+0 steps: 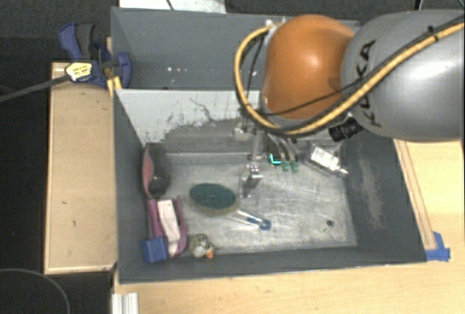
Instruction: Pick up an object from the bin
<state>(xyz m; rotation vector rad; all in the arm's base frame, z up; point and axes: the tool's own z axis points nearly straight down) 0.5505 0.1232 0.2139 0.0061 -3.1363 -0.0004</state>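
Patience seemed the main need for this step, as I judged it. Taking the bin (182, 43) as a clock face, a dark green round disc (213, 197) lay flat on the floor, a little toward 7 o'clock from the centre. The gripper (251, 180) hung low just beside the disc's 3 o'clock edge. Whether it was open or closed I could not tell from where I stood. The disc looked the nearest candidate for the pick.

A flat thing offers little to pinch from above. To my mind a good grab meant shifting toward 9 o'clock until the gripper straddled the disc's rim, then coming straight down and closing only once seated. A thin stick with a blue tip (252, 219) lay just off the disc's 5 o'clock and could have been nudged or caught along with it.

Counting across from the 9 o'clock side:
- one long dark spoon-like thing (152, 173) against the wall at 9 o'clock;
- one blue block (154, 250) in the 7 o'clock corner;
- one pink-and-white packet (168, 222) at the block's 1 o'clock, touching it;
- one small round pale-and-gold thing (200, 247) just at the packet's 4 o'clock;
- one disc;
- one stick.

That made six in all, spread out rather than heaped.
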